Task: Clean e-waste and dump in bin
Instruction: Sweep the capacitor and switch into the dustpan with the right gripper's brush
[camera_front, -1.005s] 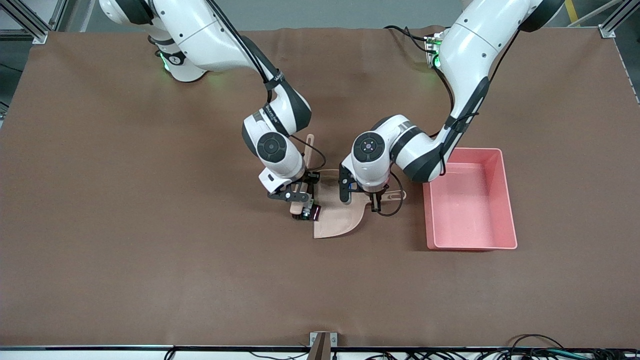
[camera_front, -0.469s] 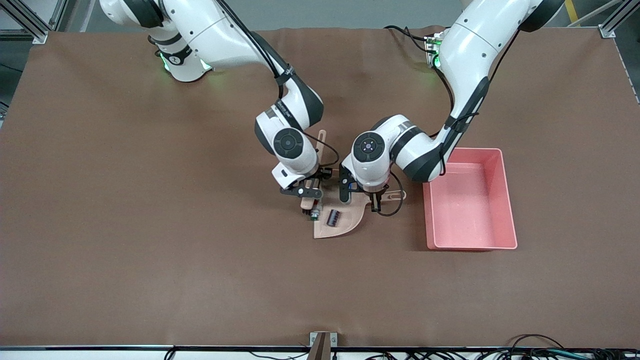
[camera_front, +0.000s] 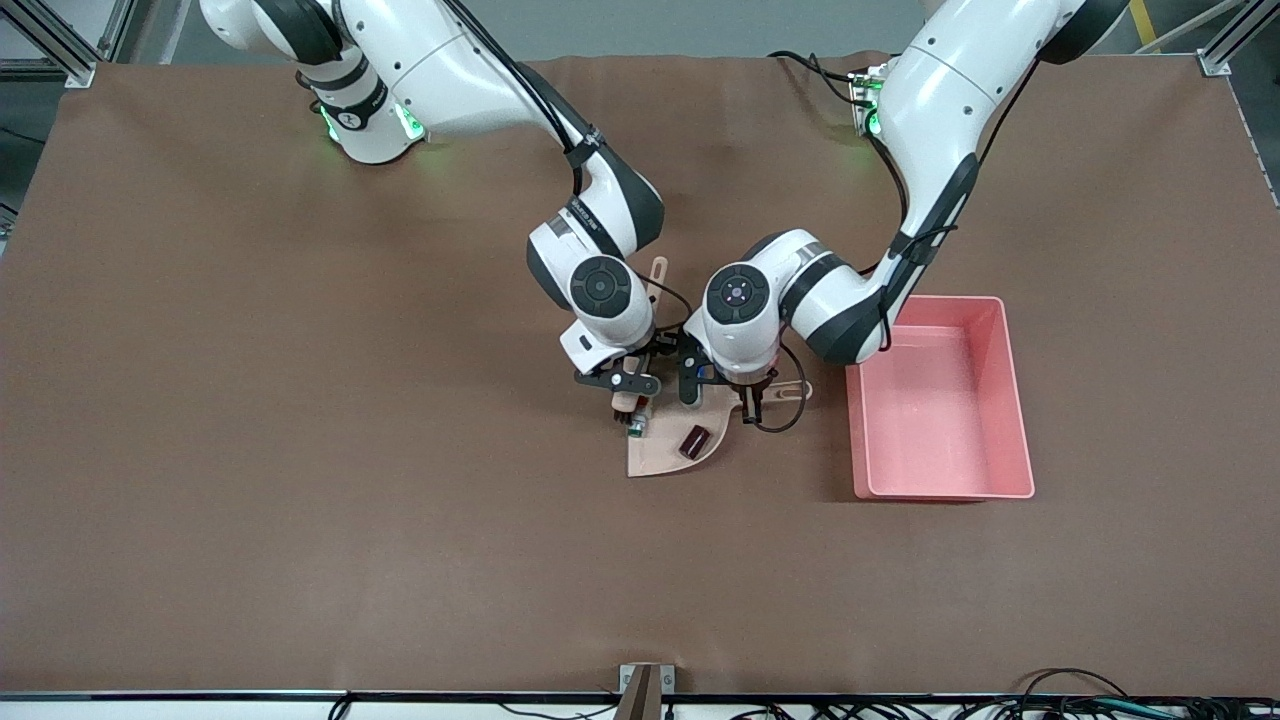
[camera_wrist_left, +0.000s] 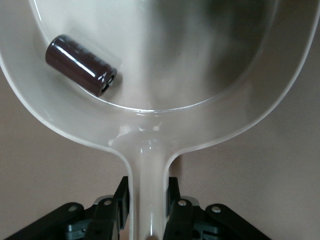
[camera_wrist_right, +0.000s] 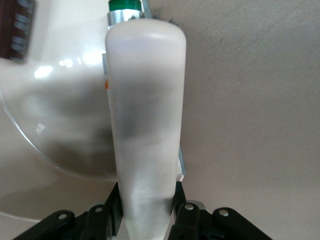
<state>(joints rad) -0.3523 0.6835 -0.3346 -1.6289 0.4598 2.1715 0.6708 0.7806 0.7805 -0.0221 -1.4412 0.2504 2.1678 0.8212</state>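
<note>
The brown table cover (camera_front: 300, 500) is bare along the edge nearest the front camera. The beige dustpan (camera_front: 662, 455) lies flat on it near the middle, its open edge facing the right arm's end of the table.

The dark maroon part (camera_front: 693, 441) lies inside the pan on the pan floor. In the left wrist view it shows as a short cylinder (camera_wrist_left: 81, 65) lying on its side against the pan's curved inner wall (camera_wrist_left: 150, 107).

The white-grey part with the green end (camera_front: 634, 428) sits at the pan's open edge, touching the tip of the brush (camera_front: 630, 405). Whether it is fully on the pan floor cannot be told. In the right wrist view the green end (camera_wrist_right: 125, 5) shows just past the brush's pale rounded body (camera_wrist_right: 145, 115).

The right gripper (camera_front: 627, 385) is clamped on the brush, jaws closed against both of its sides, over the pan's open edge. The brush handle (camera_front: 657, 272) angles up toward the arm's forearm.

The left gripper (camera_front: 752, 400) is clamped on the dustpan handle (camera_wrist_left: 148, 195), jaws pressed to either side of it, at the pan's end toward the bin.

The pink bin (camera_front: 1018, 400) stands on the table beside the dustpan, toward the left arm's end, apart from it. No parts show inside it.
</note>
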